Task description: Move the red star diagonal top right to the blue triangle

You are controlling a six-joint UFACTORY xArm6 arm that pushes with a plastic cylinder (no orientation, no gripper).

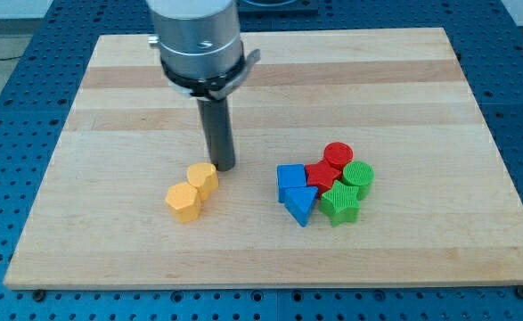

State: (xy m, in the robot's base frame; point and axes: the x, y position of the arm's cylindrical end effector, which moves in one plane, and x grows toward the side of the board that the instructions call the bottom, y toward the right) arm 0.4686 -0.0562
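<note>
Nearest, on the wooden board (110, 241), two yellow blocks: a yellow hexagon (183, 201) at left-near, touching a second yellow block (202, 179) just behind it, shape unclear. Right of them a tight cluster: blue triangle (301, 205) and green star (340, 204) at the near side, blue cube (290, 179) behind the triangle, red star (322, 175) in the middle touching the triangle's far-right corner, green cylinder (358, 176) at right, red cylinder (338, 155) farthest. No claw on this arm, just a rod; my tip (223, 167) sits just beside the far yellow block's right edge, well apart from the red star, holding nothing.
</note>
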